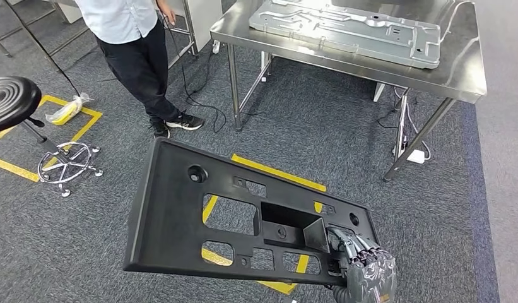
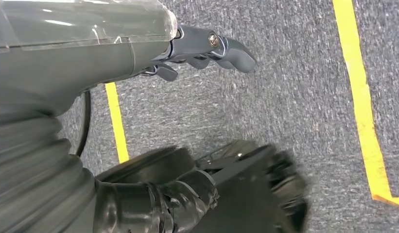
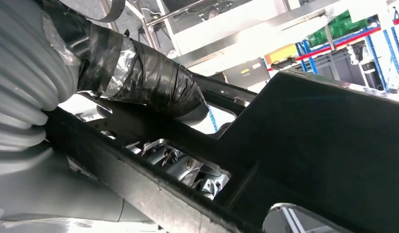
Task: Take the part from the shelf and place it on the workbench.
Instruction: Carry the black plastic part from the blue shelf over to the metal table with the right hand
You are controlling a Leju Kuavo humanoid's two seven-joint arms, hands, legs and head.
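My right robot hand grips the black panel at its near right corner; my left robot hand hangs empty, fingers apart. To reach the worktop cleanly, I should keep it level. Its long side runs left to right across me, above the carpet.

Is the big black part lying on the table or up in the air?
Up in the air. The right robot hand holds the black part above the carpet, short of the metal workbench.

part: black flat plastic panel with cut-outs, held tilted above the carpet
workbench: steel table, well beyond it
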